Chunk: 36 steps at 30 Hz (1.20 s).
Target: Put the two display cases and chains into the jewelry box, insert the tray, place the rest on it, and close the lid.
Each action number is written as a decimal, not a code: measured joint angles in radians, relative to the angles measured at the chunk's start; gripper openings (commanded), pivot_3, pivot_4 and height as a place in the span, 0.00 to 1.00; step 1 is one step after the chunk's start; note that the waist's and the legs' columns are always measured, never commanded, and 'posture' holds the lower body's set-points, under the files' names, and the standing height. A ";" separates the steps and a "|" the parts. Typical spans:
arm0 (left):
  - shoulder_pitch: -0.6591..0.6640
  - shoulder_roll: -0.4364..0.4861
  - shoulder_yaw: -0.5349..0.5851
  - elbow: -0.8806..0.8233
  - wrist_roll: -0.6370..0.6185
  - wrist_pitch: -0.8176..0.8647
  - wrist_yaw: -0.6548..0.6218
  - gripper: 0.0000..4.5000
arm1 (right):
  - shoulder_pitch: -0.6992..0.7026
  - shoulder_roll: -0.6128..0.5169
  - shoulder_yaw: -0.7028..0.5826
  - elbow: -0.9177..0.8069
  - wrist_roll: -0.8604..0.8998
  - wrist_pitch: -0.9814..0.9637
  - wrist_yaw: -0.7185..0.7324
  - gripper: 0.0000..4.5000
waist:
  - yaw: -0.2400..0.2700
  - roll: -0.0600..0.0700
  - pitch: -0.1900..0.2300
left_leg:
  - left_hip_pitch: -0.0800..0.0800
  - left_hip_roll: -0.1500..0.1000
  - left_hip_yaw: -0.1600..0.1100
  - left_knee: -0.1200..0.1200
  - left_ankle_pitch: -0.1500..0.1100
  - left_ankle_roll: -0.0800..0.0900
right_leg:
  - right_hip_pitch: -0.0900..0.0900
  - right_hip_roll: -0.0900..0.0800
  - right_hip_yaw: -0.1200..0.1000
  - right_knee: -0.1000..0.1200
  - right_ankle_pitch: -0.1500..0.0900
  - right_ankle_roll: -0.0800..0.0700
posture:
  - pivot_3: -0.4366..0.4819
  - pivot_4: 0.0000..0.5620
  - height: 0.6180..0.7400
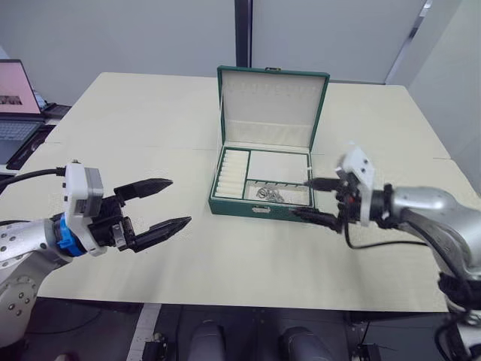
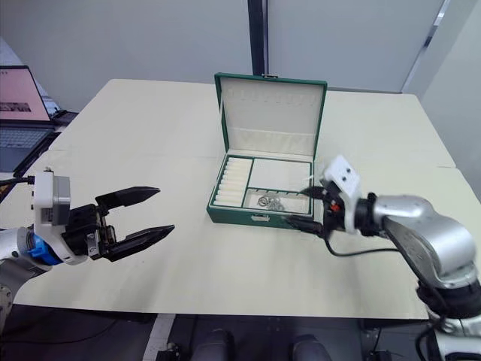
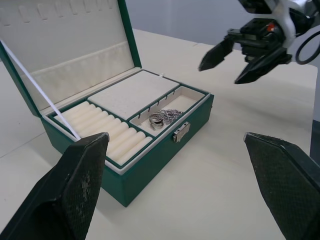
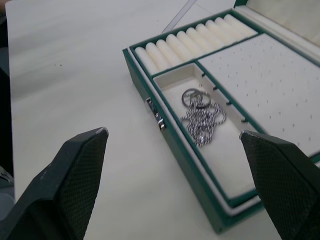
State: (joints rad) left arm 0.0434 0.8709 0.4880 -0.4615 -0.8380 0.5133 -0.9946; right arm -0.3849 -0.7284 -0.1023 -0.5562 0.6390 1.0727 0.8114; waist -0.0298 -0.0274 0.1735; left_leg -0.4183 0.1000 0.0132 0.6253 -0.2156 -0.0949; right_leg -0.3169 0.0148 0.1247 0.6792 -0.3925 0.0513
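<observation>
Landmark: jewelry box [image 1: 259,207], dark green, sitting mid-desk with its front clasp [image 3: 180,132] facing the robot.

Nearest, left gripper [image 1: 160,203] hovers over the desk [image 1: 150,128] well to the left of the box and nearer the robot, fingers [image 1: 143,188] spread wide, holding nothing. Wide bare strip of desk between it and the box's left wall.

Right gripper [image 1: 318,199] sits just off the box's front-right corner, fingers apart, empty, not touching the box as far as can be seen. Open desk to the right of the box out to the desk edge.

In the box, the tray [image 1: 278,167] is seated flush at the rim: ring rolls [image 1: 233,173] along the left, flat dotted pad at back right, narrow compartment at front right. Chains [image 4: 202,117] lie clumped in that front compartment, toward its left half. Display cases are not seen.

Lid [image 1: 273,105] stands upright at the box's back edge, cream lining with a hook row and pocket, white ribbon stay on the left side.

Behind and beside the box, desk is pale cream, bare. Far left of the box, beyond the desk edge, an open laptop [image 1: 16,98]. Grey wall panels behind.
</observation>
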 measured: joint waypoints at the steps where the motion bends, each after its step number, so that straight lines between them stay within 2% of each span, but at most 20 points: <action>1: 0.016 0.000 0.001 0.009 0.017 -0.008 -0.002 1.00 | 0.058 -0.035 -0.042 -0.032 0.027 0.006 0.017 1.00 | 0.000 0.000 0.000 | 0.000 0.000 0.000 0.000 0.000 0.000 | 0.000 0.000 0.000 0.000 0.000 0.000 | 0.48 0.27 1.00; 4: 0.056 0.000 -0.001 0.048 0.071 -0.023 -0.001 1.00 | 0.212 -0.109 -0.146 -0.090 0.079 0.006 0.064 1.00 | -0.003 0.000 0.000 | 0.000 0.000 0.000 0.000 0.000 0.000 | 0.000 0.000 0.001 -0.001 0.000 0.000 | 0.48 0.27 1.00; 9: 0.087 -0.003 0.012 0.061 0.099 -0.047 -0.001 1.00 | 0.374 -0.133 -0.263 -0.134 0.128 -0.020 0.096 1.00 | -0.004 -0.001 0.000 | 0.001 0.000 0.000 0.000 0.000 0.000 | 0.001 0.000 0.001 -0.001 0.000 0.000 | 0.48 0.27 1.00; 21: 0.102 -0.007 0.020 0.061 0.101 -0.035 0.019 1.00 | 0.451 -0.153 -0.277 -0.139 0.132 -0.069 0.072 1.00 | -0.002 -0.001 0.000 | 0.000 0.000 0.000 0.000 0.000 0.000 | 0.001 0.000 0.000 -0.001 0.000 0.000 | 0.48 0.27 1.00; 25: 0.060 -0.007 0.019 0.073 0.094 0.022 0.063 1.00 | 0.458 -0.154 -0.278 -0.143 0.139 -0.069 0.050 1.00 | -0.002 -0.001 0.000 | 0.000 0.000 -0.001 0.000 0.000 0.000 | 0.001 0.000 0.000 -0.001 0.000 0.000 | 0.48 0.27 1.00; 26: 0.040 -0.007 0.018 0.079 0.095 0.030 0.076 1.00 | 0.458 -0.155 -0.278 -0.143 0.139 -0.069 0.043 0.92 | -0.002 -0.001 0.000 | 0.000 0.000 -0.001 0.000 0.000 0.000 | 0.001 0.000 0.000 0.000 0.000 0.000 | 0.48 0.27 1.00; 28: 0.003 -0.007 0.017 0.088 0.095 0.043 0.095 1.00 | 0.451 -0.155 -0.277 -0.143 0.139 -0.069 0.031 0.82 | -0.002 -0.001 0.000 | 0.000 -0.001 0.000 0.001 0.000 0.000 | 0.001 0.000 0.000 -0.001 0.000 0.000 | 0.48 0.27 1.00; 30: -0.013 -0.007 0.003 0.089 0.098 0.047 0.099 1.00 | 0.441 -0.155 -0.271 -0.143 0.139 -0.071 0.021 0.64 | -0.002 -0.001 0.000 | 0.000 -0.001 0.000 0.001 0.000 0.000 | 0.001 0.000 0.000 -0.001 0.000 0.000 | 0.48 0.27 1.00; 34: -0.009 -0.014 -0.032 0.089 0.131 -0.002 0.057 1.00 | 0.443 -0.156 -0.270 -0.143 0.140 -0.075 0.014 0.38 | -0.002 -0.001 0.000 | 0.000 0.000 0.000 0.000 0.000 0.000 | 0.001 0.000 0.000 -0.001 0.000 0.000 | 0.48 0.27 1.00; 36: -0.003 -0.014 -0.045 0.092 0.145 -0.012 0.040 0.91 | 0.446 -0.159 -0.270 -0.144 0.140 -0.077 0.014 0.26 | -0.002 -0.001 0.000 | 0.000 0.000 0.000 0.000 0.000 0.000 | 0.001 0.000 0.000 -0.001 0.000 0.000 | 0.48 0.27 1.00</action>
State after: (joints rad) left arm 0.0401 0.8568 0.4433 -0.3693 -0.6933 0.5013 -0.9548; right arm 0.0611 -0.8871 -0.3718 -0.6998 0.7788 0.9959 0.8255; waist -0.0314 -0.0283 0.1732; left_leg -0.4179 0.0995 0.0129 0.6257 -0.2156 -0.0949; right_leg -0.3155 0.0150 0.1250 0.6786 -0.3925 0.0514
